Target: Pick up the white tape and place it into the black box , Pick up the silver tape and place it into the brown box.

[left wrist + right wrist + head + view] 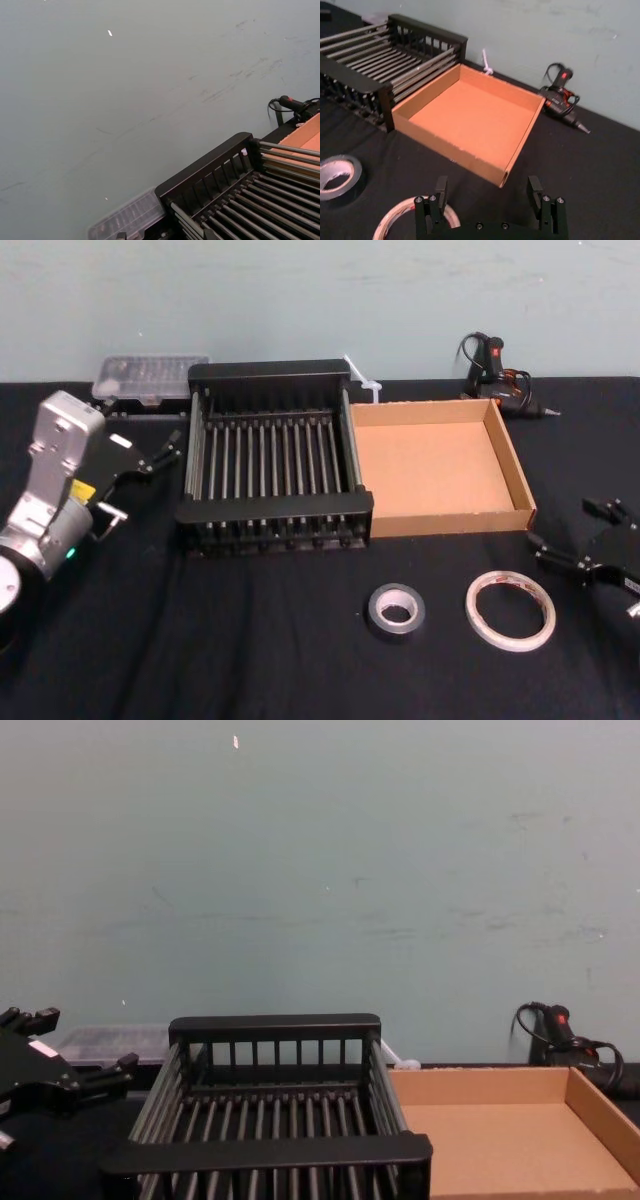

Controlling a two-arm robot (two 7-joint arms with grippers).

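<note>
In the head view, the white tape [500,638] lies flat at lower right on the black cloth, with the silver tape [398,591] just beside it toward the centre. Both are in front of the brown box [450,522], which touches the black box [275,508] at centre. Your right gripper [565,530] hangs at the right edge, jaws spread wide and empty. The left gripper [148,476] sits at left beside the crate, also spread and empty.

The left wrist view gives you the black box [205,172] rim at lower right and a sliver of the brown box [305,137].

In the right wrist view, the right gripper [487,189] frames the cardboard corner, while the white tape [395,217] sits off to lower left, not between the jaws. Descend from here and you likely pinch nothing or shove the ring into the silver tape [355,175].

In the chest view, the left gripper [75,1045] is at lower left beside the black box [275,1028]. The white ring belongs in this farther crate; a weak pinch on that thin ring could drop it into the brown box [480,1072] in passing.
</note>
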